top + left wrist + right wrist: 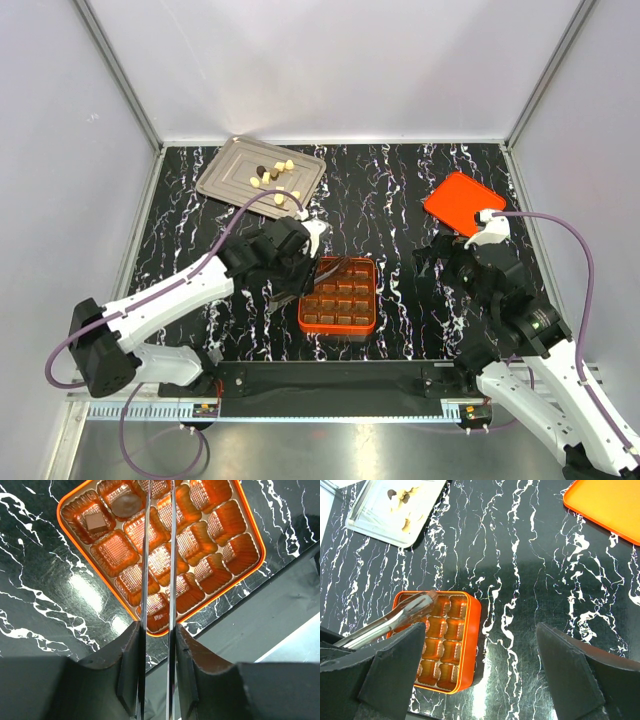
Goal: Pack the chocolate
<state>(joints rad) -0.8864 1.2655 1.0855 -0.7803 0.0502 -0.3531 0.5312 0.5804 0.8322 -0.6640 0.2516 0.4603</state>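
Observation:
The orange box (338,296) with brown grid cells lies at the table's middle front. Two dark chocolates sit in its cells, a square one (95,522) and a round one (125,504). My left gripper (292,256) is shut on metal tongs (159,580) whose blades reach over the box. Their tips (426,601) are over the middle of the box's far edge, and I cannot tell whether they hold a piece. Several dark and cream chocolates (272,176) lie on the grey tray (228,172) at the back left. My right gripper (447,262) is open and empty, right of the box.
The orange lid (462,203) lies flat at the back right and also shows in the right wrist view (605,502). The tray shows in the right wrist view (370,517). A black rail (330,378) runs along the table's front edge.

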